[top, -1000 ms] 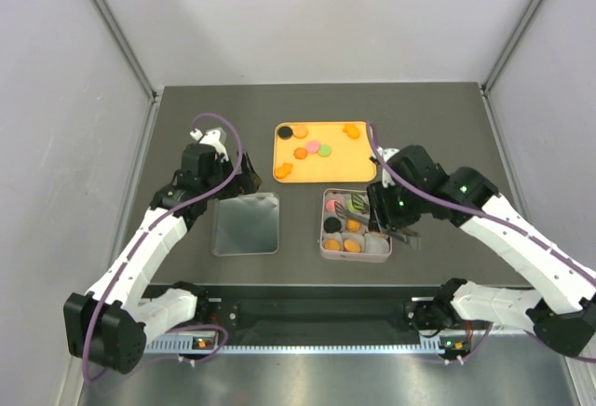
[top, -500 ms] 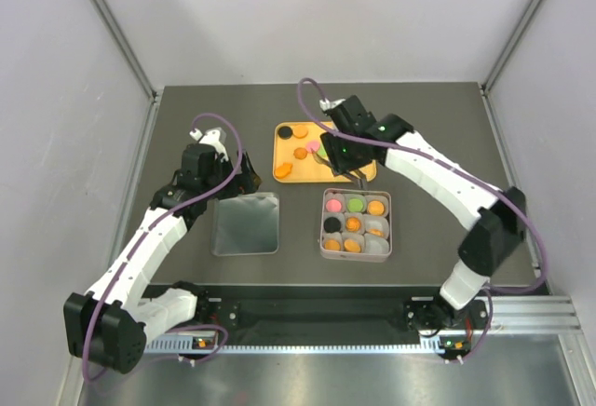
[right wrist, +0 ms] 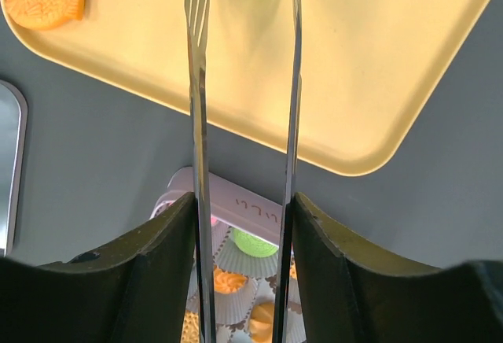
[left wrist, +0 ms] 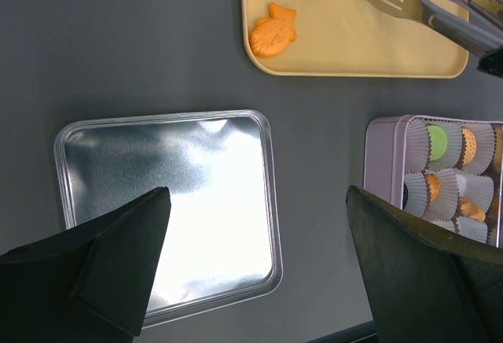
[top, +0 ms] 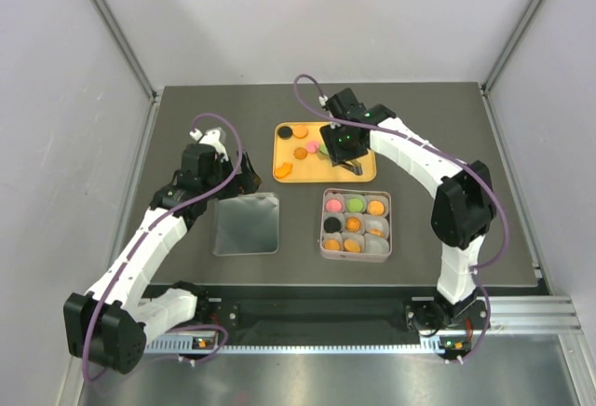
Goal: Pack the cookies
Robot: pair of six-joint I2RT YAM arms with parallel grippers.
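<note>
the dark desk carries a yellow tray, a flat silver lid and a square tin, all apart.

a dark grey desk stands between plain pale walls at left, back and right, metal posts in the far corners. a metal rail lines its near edge. soft, even light.

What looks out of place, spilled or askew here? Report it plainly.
Nothing stands out. Some cookies lie on the tray, others sit in the tin. Its lid lies flat on the table beside it. The right hand holds tongs over the tray. No spill shows.
</note>
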